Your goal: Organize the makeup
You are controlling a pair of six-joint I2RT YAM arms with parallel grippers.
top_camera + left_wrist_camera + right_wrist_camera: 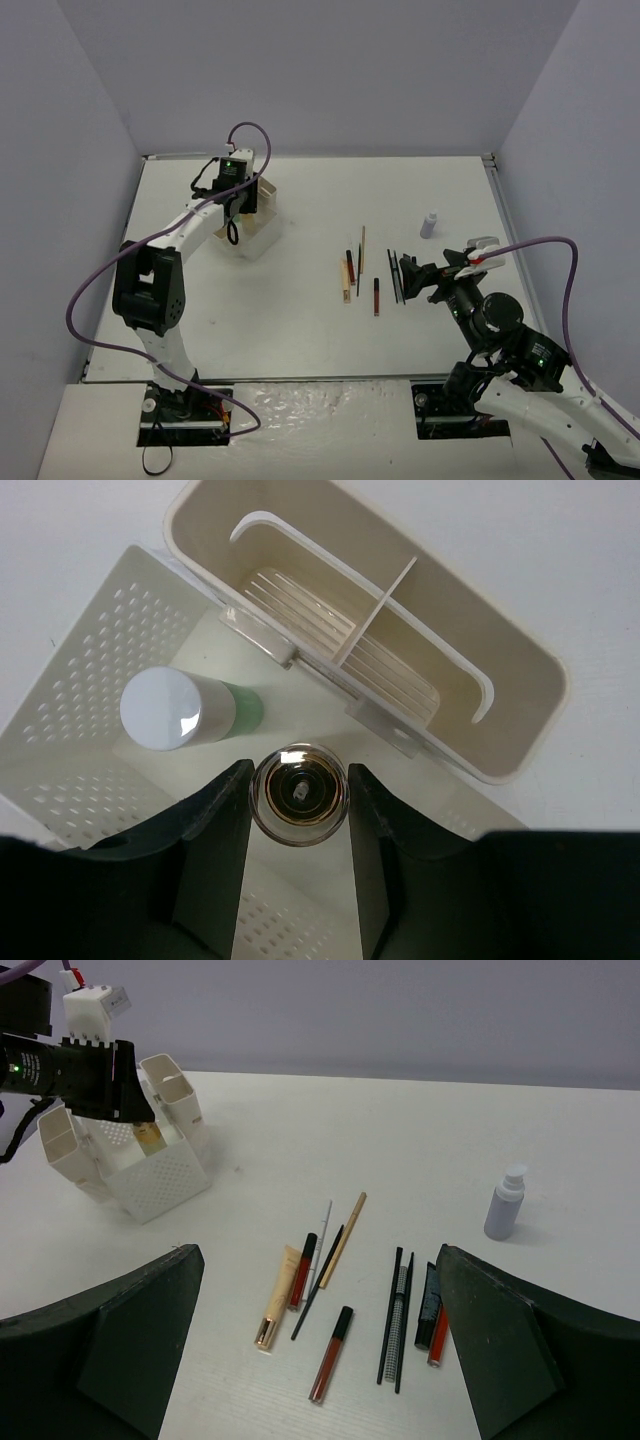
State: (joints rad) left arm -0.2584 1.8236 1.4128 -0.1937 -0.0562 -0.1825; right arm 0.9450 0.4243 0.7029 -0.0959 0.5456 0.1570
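Note:
My left gripper point(298, 770) is shut on a small gold bottle point(298, 796), held upright inside the perforated compartment of the white box point(90, 630). Beside it in that compartment stands a pale green bottle point(175, 708) with a white cap. The left gripper point(240, 200) hangs over the box point(258, 238) at the back left. My right gripper point(318, 1252) is open above the table, with nothing between its fingers. Ahead of it lie loose makeup sticks: a tan tube point(280, 1295), a red gloss point(332, 1353), a tan pencil point(343, 1238) and thin black sticks point(395, 1320).
A grey-lilac bottle point(505, 1205) stands alone to the right of the sticks, also seen from above as the bottle point(429, 225). The box's solid side compartments point(440, 630) hold nothing that I can see. Walls close the table at the back and sides.

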